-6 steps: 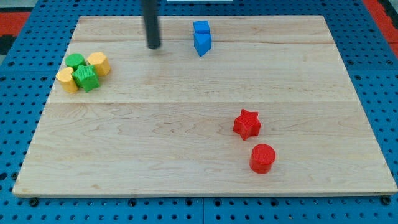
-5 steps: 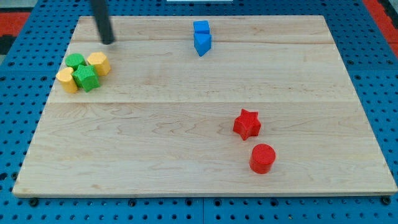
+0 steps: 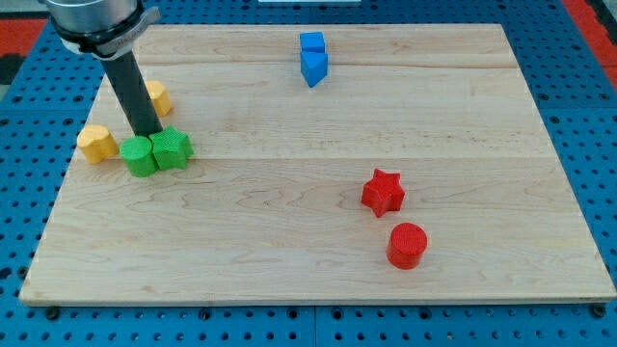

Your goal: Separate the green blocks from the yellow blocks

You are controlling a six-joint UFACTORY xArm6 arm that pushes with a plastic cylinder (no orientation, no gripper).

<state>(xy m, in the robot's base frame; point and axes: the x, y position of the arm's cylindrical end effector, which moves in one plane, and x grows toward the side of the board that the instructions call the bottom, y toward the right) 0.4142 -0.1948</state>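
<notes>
My tip stands at the view's left, touching the upper edges of two green blocks: a round green cylinder and a ridged green block side by side. A yellow block lies just left of the green cylinder, a small gap apart. Another yellow block lies above the greens, partly hidden behind the rod.
Two blue blocks sit close together at the view's top centre. A red star and a red cylinder lie at the lower right. The wooden board rests on a blue pegboard.
The rod came from the top down into the cluster. The two green blocks slid down and right, out from between the yellow blocks; the left yellow block shifted slightly down-left.
</notes>
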